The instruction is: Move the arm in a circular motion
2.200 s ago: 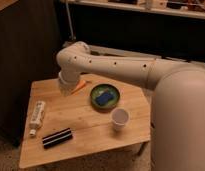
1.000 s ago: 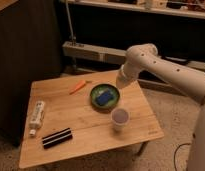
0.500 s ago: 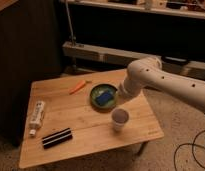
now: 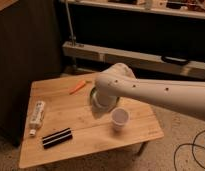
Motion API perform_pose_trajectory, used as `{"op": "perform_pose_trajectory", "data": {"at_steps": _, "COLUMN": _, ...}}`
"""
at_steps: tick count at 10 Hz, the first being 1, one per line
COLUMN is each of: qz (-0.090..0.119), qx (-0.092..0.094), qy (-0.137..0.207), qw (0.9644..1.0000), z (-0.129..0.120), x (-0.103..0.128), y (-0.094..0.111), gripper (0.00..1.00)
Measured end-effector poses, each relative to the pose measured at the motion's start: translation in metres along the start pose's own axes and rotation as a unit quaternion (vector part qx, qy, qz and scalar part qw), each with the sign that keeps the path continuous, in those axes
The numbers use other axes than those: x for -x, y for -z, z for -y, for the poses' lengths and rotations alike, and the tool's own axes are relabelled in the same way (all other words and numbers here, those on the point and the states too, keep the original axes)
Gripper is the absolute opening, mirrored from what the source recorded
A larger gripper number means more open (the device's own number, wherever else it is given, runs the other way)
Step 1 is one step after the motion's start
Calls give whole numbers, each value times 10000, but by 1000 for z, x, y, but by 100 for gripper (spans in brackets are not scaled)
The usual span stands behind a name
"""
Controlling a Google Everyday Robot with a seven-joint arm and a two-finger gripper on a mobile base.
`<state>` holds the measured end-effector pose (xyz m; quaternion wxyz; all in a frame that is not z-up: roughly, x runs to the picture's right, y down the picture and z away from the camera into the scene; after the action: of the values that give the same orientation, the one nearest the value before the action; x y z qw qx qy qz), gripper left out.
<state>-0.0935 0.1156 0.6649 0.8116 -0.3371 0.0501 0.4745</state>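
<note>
While the arm (image 4: pixel 146 91) is reaching in from the right edge of the view, its thick cream-white segment is lying across the middle of the scene, above the wooden counter (image 4: pixel 71 142). Its bent elbow end is sitting over the centre-rear part of the counter, and it is hiding most of a round dish (image 4: pixel 98 102), of which only dark green slivers of rim are showing at either side of the joint. Small dark holes are showing along the upper side of the segment. The tool is showing, blurred, just below the arm's bent end; it is standing fully closed, and nothing in view is showing it gripping any item. A white cup (image 4: pixel 119 119) is standing upright on the counter just in front of the elbow, apart from the arm. An orange carrot-like item (image 4: pixel 77 87) is lying near the rear edge, left of the elbow. A white tube (image 4: pixel 36 116) is lying along the left side, and a dark flat bar (image 4: pixel 57 138) is lying near the front-left edge. A metal shelf (image 4: pixel 136 56) is running behind the counter.
</note>
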Motion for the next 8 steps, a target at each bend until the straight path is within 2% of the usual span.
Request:
{"op": "perform_pose_trajectory", "data": {"at_steps": 2, "qz": 3, "qx": -33, "qy": 256, "qw": 9997, "z": -30, "x": 42, "y": -9, "gripper": 0}}
{"op": "perform_pose_trajectory", "data": {"at_steps": 4, "qz": 127, "qx": -74, "qy": 316, "qw": 9994, "z": -33, "x": 76, "y": -11, "gripper": 0}}
{"op": "perform_pose_trajectory", "data": {"at_steps": 5, "qz": 223, "qx": -84, "qy": 279, "qw": 9993, "z": -24, "x": 95, "y": -10, "gripper": 0}}
{"op": "perform_pose_trajectory", "data": {"at_steps": 7, "qz": 340, "qx": -103, "qy": 95, "qw": 9993, "z": 8, "x": 117, "y": -6, "gripper": 0}}
{"op": "perform_pose_trajectory", "data": {"at_steps": 8, "qz": 416, "qx": -110, "qy": -121, "qw": 9990, "z": 37, "x": 129, "y": -2, "gripper": 0}}
